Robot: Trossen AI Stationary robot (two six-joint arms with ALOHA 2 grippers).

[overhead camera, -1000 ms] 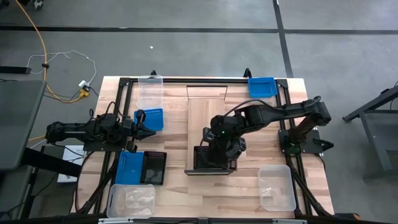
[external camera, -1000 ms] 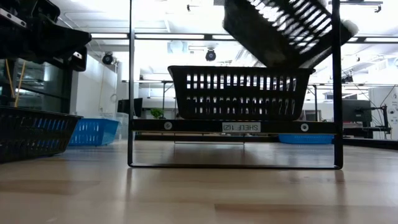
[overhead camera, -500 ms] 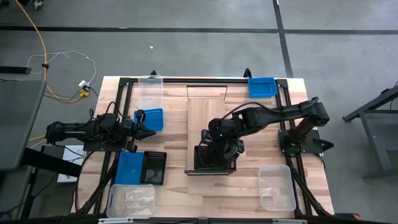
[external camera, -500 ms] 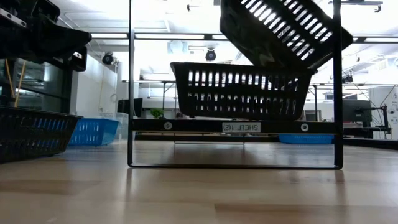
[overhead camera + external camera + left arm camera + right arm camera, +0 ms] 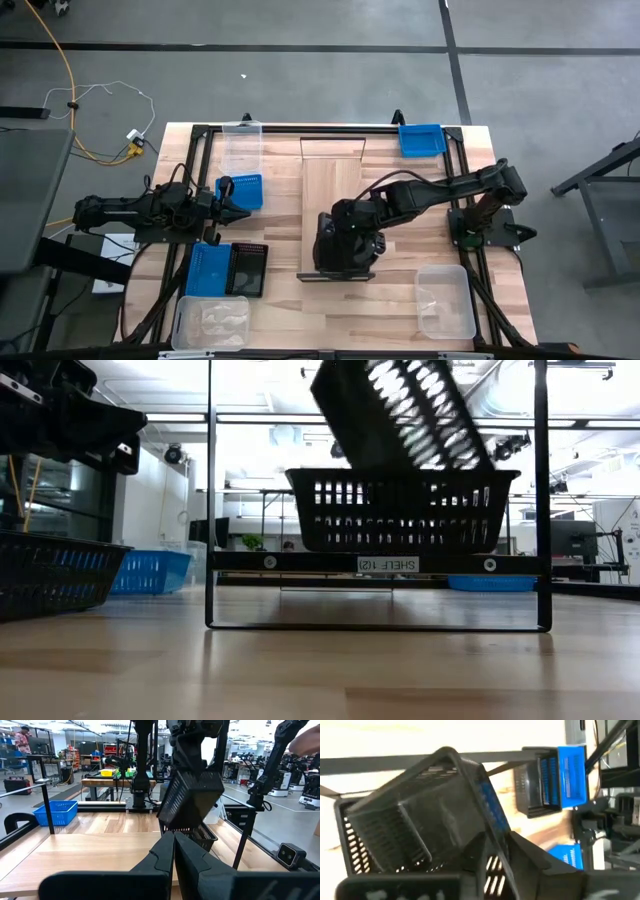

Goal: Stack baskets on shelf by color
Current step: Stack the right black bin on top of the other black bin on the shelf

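Swinging leftward across the low view, the tilted black basket [image 5: 400,415] has come from the upper right of the frame to sit steeply canted right over the black basket already on the shelf [image 5: 402,510], its lower end dipping inside that one's rim. From overhead, the right gripper [image 5: 347,243] has slid toward the lower middle of the picture, over the near end of the shelf [image 5: 330,180]. Its wrist view shows the two dark fingers [image 5: 482,852] either side of the basket's wall with the rim between them; they look to be loosening, but I cannot tell whether they have let go.

My guess is that the black pair is about to nest, though the upper basket needs levelling first.

Over at centre-left, the left gripper [image 5: 238,208] waits pinched shut and empty beside a blue basket [image 5: 244,190]. More blue [image 5: 421,138] and clear baskets [image 5: 445,300] lie unsorted around the table.
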